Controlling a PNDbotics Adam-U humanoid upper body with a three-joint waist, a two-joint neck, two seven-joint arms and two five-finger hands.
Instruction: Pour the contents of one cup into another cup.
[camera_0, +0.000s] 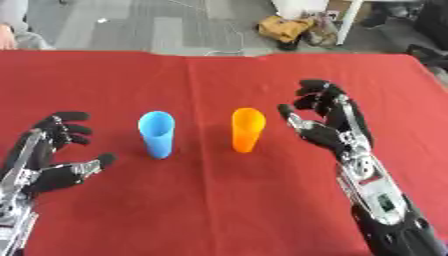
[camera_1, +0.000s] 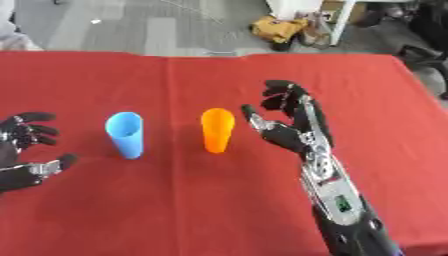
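Note:
A blue cup (camera_0: 157, 134) and an orange cup (camera_0: 247, 129) stand upright side by side on the red table (camera_0: 219, 200), the blue one on the left. My right hand (camera_0: 328, 125) hovers just right of the orange cup, fingers spread and relaxed, a small gap between thumb and cup. To the left of the blue cup my left hand (camera_0: 52, 155) is open, palm toward the cup, well apart from it. The inside of both cups is visible from this angle.
The red cloth covers the whole table; its far edge (camera_0: 219, 54) meets a grey floor. Bags and clutter (camera_0: 293, 27) lie on the floor beyond. A person's sleeve (camera_0: 13, 30) shows at the far left corner.

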